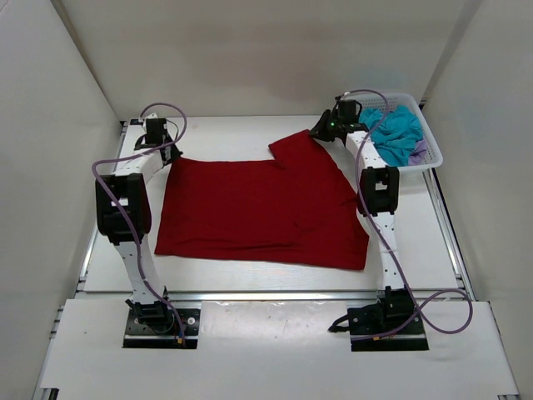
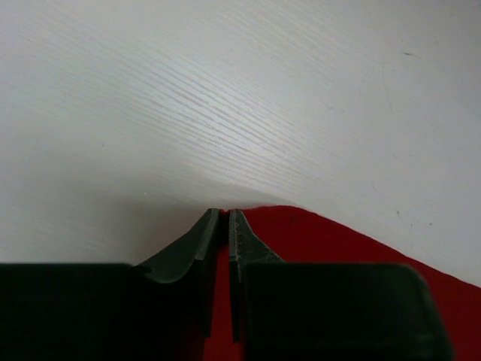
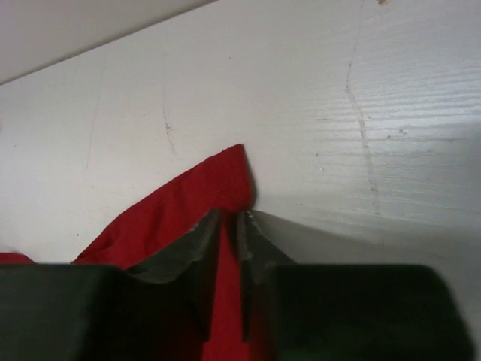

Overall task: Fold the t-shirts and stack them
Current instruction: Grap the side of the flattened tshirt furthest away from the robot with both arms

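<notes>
The red t-shirt (image 1: 258, 208) lies spread out in the middle of the table, with one sleeve sticking out at its far right. My left gripper (image 1: 171, 155) sits at the shirt's far left corner. In the left wrist view it (image 2: 224, 213) is shut, with the red cloth (image 2: 323, 241) pinched between the fingers. My right gripper (image 1: 320, 132) is at the far right sleeve corner. In the right wrist view it (image 3: 229, 216) is shut on the red cloth (image 3: 195, 199). The teal-blue t-shirt (image 1: 398, 133) and the lavender t-shirt (image 1: 421, 151) lie crumpled in the basket.
The white lattice basket (image 1: 408, 98) stands at the back right corner, right beside the right arm. White walls enclose the table at the back and on both sides. Purple cables loop from both arms.
</notes>
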`<action>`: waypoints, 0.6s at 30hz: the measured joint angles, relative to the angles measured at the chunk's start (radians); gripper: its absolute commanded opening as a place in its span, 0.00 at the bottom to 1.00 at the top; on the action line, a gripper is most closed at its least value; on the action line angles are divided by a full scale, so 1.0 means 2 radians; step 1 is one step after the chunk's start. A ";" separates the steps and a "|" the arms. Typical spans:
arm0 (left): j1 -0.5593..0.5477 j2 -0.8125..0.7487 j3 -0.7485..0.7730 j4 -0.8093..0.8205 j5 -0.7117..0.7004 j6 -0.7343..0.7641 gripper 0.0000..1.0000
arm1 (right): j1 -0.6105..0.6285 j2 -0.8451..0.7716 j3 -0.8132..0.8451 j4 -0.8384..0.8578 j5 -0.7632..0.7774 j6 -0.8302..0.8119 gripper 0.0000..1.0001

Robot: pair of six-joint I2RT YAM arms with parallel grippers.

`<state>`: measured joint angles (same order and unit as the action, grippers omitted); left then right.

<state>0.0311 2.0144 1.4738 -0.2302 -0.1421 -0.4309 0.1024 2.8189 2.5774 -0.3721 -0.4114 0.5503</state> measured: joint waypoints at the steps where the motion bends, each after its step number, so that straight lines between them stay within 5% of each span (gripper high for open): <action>1: 0.000 0.000 -0.002 0.000 -0.001 0.000 0.00 | 0.000 0.002 0.003 0.000 0.000 0.001 0.06; 10: -0.001 -0.006 -0.015 0.009 -0.002 -0.006 0.00 | 0.001 0.010 0.087 -0.065 0.000 -0.018 0.00; 18: 0.004 -0.043 -0.058 0.015 0.006 -0.014 0.00 | 0.032 -0.044 0.103 -0.218 0.041 -0.093 0.00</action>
<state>0.0399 1.9289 1.3571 -0.1997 -0.1291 -0.4591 0.1665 2.7308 2.7831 -0.8085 -0.3290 0.3649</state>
